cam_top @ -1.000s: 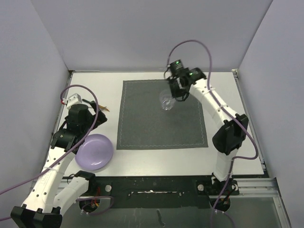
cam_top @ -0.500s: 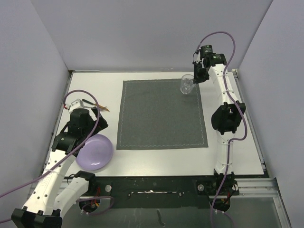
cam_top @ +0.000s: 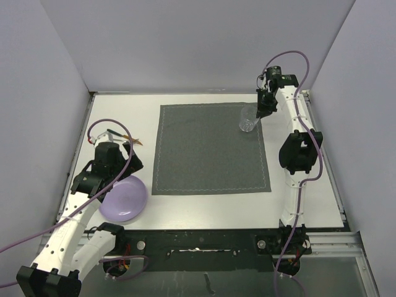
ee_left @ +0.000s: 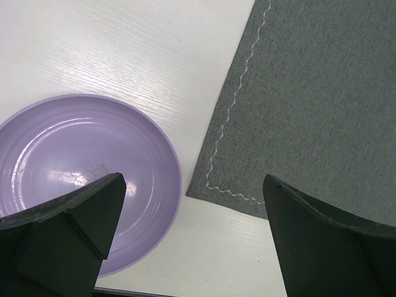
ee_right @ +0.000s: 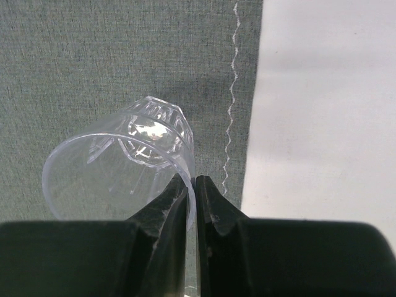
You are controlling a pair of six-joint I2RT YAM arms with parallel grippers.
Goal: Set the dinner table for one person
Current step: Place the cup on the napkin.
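Clear glass (ee_right: pixel 117 158), rim pinched by right end effector (ee_right: pixel 192 185), over placemat (ee_right: pixel 93 55)

A placemat (cam_top: pixel 204 154) is laid on the bench (cam_top: pixel 204 207), about midway between its left and right edges. A plate (cam_top: pixel 124 199) is set on the bench to the left of the placemat, just beside its near left corner and apart from it. The left fingers (ee_left: pixel 86 210) are held spread above the plate's right edge and that corner. A glass (cam_top: pixel 248 119) is found over the far right corner of the placemat, just inside the right-hand edge, tilted, with its rim pinched between the right fingers (ee_right: pixel 210 207). Whether its base is touching the placemat cannot be told.
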